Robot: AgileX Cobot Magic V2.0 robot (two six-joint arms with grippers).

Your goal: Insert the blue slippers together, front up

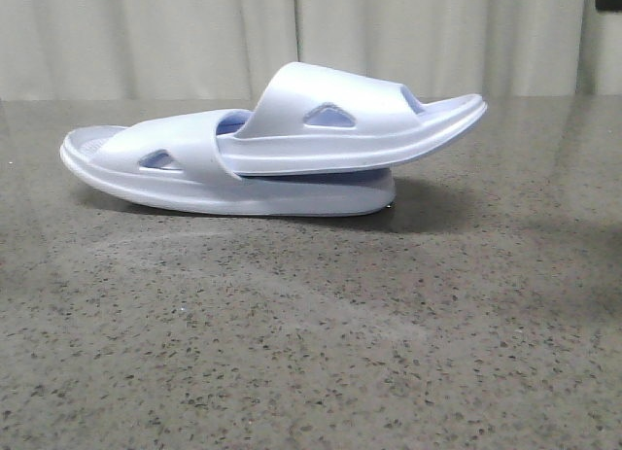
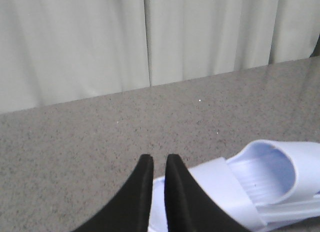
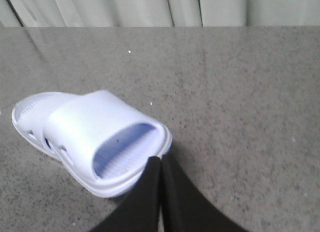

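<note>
Blue slippers (image 1: 282, 149) at 12 o'clock on the speckled grey desk (image 1: 311, 353), already nested: upper slide (image 1: 360, 124) pushed under the strap of the lower slide (image 1: 175, 163), its free end tilted up toward 3 o'clock, clear of the desk. Lower sole flat on the surface.

Left gripper (image 2: 159, 164) above the pair's 9 o'clock end, jaws nearly together, thin gap, holding nothing. Right gripper (image 3: 161, 167) at the 3 o'clock end, jaws pressed closed, tips just beside the sole rim; contact not certain.

Handling, judged: moulded foam, so light, springy, matte, not fragile. Likely to slide on the smooth desk if pushed from one end only. Best hold across the thick sole edge or the wide strap; triangular side holes (image 1: 328, 115) too small for purchase.
</note>
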